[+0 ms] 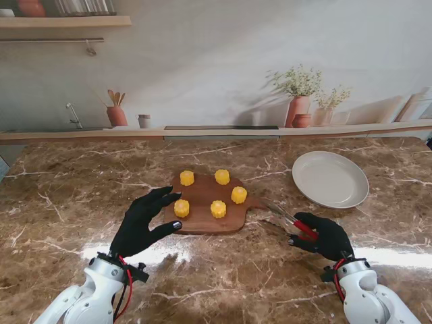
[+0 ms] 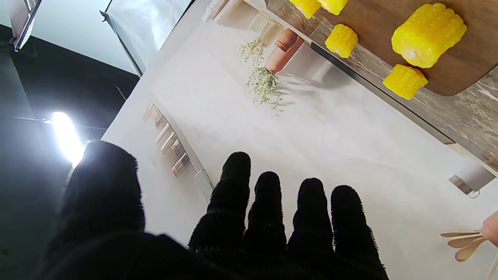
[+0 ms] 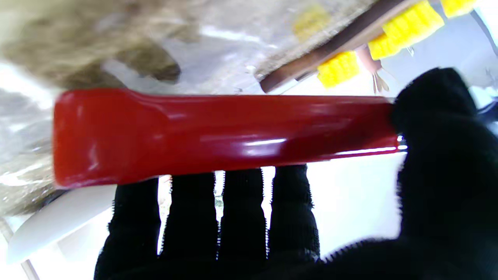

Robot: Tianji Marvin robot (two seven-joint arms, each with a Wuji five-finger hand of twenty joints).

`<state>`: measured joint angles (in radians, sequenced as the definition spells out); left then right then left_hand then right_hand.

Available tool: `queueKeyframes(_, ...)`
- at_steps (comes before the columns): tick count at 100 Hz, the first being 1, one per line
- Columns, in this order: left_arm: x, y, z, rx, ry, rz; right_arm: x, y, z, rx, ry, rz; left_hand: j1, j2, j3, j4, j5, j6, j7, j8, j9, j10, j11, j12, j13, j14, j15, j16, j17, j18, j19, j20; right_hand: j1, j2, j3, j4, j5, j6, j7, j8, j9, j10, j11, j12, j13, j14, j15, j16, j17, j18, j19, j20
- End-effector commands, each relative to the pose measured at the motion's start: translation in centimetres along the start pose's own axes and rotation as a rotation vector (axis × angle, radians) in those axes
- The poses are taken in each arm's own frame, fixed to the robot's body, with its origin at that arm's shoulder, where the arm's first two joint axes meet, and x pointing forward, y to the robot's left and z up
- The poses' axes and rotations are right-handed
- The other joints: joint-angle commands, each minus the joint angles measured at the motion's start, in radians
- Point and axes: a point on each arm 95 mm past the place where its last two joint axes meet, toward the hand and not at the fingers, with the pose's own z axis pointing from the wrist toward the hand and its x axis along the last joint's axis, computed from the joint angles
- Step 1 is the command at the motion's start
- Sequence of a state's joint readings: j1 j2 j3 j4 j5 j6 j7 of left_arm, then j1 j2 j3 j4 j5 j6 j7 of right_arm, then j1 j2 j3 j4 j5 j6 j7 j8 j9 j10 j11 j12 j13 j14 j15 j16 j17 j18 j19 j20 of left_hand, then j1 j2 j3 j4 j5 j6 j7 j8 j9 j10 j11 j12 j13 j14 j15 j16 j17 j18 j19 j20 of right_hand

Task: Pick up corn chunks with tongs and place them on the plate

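Brown marble counter [image 1: 61, 202] fills the lower frame; printed kitchen backdrop [image 1: 216, 61] across the top. Cutting board [image 1: 202, 219] at centre carries five corn chunks [image 1: 218, 209]. White plate [image 1: 330, 179] sits right of centre, bare. My right hand [image 1: 325, 236] grips red-handled tongs [image 1: 291, 223]. My left hand [image 1: 142, 219] is spread, holding nothing, fingertips over the board's left edge.

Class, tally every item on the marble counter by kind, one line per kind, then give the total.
Corn chunks: 5
Cutting board: 1
Plate: 1
Tongs: 1, held in the right hand
Total: 8
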<state>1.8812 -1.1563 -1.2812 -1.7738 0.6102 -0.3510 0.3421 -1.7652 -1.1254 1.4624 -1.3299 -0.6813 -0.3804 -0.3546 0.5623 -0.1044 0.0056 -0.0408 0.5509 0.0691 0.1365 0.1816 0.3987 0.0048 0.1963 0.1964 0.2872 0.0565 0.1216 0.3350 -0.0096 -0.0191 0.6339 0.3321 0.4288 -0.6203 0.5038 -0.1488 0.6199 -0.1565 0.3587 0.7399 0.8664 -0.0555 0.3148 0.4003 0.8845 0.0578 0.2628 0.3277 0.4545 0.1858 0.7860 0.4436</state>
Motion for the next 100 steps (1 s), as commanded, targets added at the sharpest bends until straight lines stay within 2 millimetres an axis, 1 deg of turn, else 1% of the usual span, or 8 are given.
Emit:
queueKeyframes(1,0.0,0.3,-0.2,-0.005,0.001,-0.002,0.7,-0.7,-0.3,-0.001,0.008,0.033,0.009,0.031,-0.026,0.022,0.001,-0.027,0.005,0.012,-0.004,-0.011,-0.017,-0.011,0.007,-0.040,-0.017,-0.010,-0.017,-0.025,0.003,-0.010,0.069,0.024,0.055,-0.007,0.031,-0.054,0.075,0.012,0.034,-0.028,0.042,0.043,0.075,-0.031,0.034,0.038,0.053,0.006,0.061,0.024)
queueKeyframes(14,0.0,0.4,-0.3,-0.004,0.000,-0.003,1.3,-0.6,-0.2,-0.041,0.015,0.074,0.011,0.030,-0.026,0.022,0.001,-0.025,0.005,0.012,-0.002,-0.012,-0.016,-0.011,0.008,-0.039,-0.016,-0.010,-0.017,-0.025,0.001,-0.011,0.085,0.013,0.076,-0.014,0.021,-0.059,0.084,0.005,0.024,-0.055,0.154,0.176,0.136,-0.057,0.117,0.139,0.092,0.000,0.134,-0.014)
queueKeyframes(21,0.0,0.4,-0.3,-0.004,-0.002,-0.004,1.5,-0.5,-0.2,-0.056,0.016,0.081,0.012,0.030,-0.026,0.022,0.002,-0.026,0.005,0.013,-0.002,-0.011,-0.016,-0.011,0.008,-0.041,-0.017,-0.010,-0.017,-0.025,-0.001,-0.012,0.090,0.008,0.074,-0.012,0.022,-0.054,0.065,-0.018,-0.005,-0.056,0.186,0.229,0.144,-0.078,0.199,0.222,0.111,-0.012,0.194,0.001)
queueKeyframes(29,0.0,0.4,-0.3,-0.003,-0.002,-0.004,1.6,-0.3,-0.1,-0.070,0.019,0.077,0.013,0.031,-0.026,0.022,0.001,-0.026,0.004,0.013,-0.001,-0.011,-0.016,-0.011,0.009,-0.040,-0.017,-0.010,-0.017,-0.024,-0.005,-0.014,0.101,0.001,0.075,-0.010,0.027,-0.038,0.052,-0.050,-0.029,-0.050,0.186,0.251,0.130,-0.109,0.357,0.352,0.133,-0.031,0.300,0.081)
queueKeyframes(35,0.0,0.4,-0.3,-0.001,-0.003,-0.005,1.8,-0.2,0.0,-0.081,0.022,0.069,0.013,0.029,-0.026,0.022,0.002,-0.025,0.005,0.013,-0.001,-0.010,-0.016,-0.011,0.009,-0.040,-0.017,-0.010,-0.017,-0.024,-0.006,-0.015,0.105,-0.003,0.072,-0.009,0.031,-0.021,0.039,-0.077,-0.040,-0.046,0.187,0.257,0.096,-0.134,0.497,0.434,0.150,-0.062,0.405,0.176)
queueKeyframes(50,0.0,0.4,-0.4,0.001,-0.004,-0.007,2.1,0.1,0.1,-0.092,0.021,0.062,0.015,0.030,-0.026,0.022,0.002,-0.025,0.004,0.013,0.000,-0.011,-0.015,-0.011,0.009,-0.039,-0.016,-0.010,-0.017,-0.023,-0.012,-0.017,0.120,-0.016,0.064,-0.007,0.052,0.006,0.027,-0.130,-0.037,-0.040,0.203,0.270,0.055,-0.168,0.722,0.545,0.170,-0.145,0.615,0.338)
queueKeyframes(69,-0.1,0.3,-0.5,0.003,-0.008,-0.007,2.3,0.3,0.5,-0.091,0.024,0.034,0.018,0.027,-0.026,0.022,0.005,-0.024,0.005,0.013,0.001,-0.009,-0.015,-0.010,0.009,-0.037,-0.016,-0.010,-0.017,-0.020,-0.017,-0.019,0.131,-0.025,0.058,-0.008,0.075,0.022,0.035,-0.144,-0.009,-0.041,0.220,0.287,0.072,-0.178,0.770,0.570,0.192,-0.157,0.663,0.366)
queueKeyframes(100,0.2,-0.4,-0.3,-0.010,0.005,0.006,2.6,2.0,2.7,-0.079,0.003,-0.178,0.020,0.025,-0.026,0.022,0.003,-0.027,0.005,0.014,0.000,-0.010,-0.016,-0.011,0.007,-0.036,-0.016,-0.010,-0.018,-0.014,-0.026,-0.024,0.130,-0.023,0.055,-0.010,0.058,0.040,0.032,-0.160,-0.017,-0.041,0.219,0.299,0.070,-0.191,0.793,0.578,0.204,-0.190,0.709,0.373)
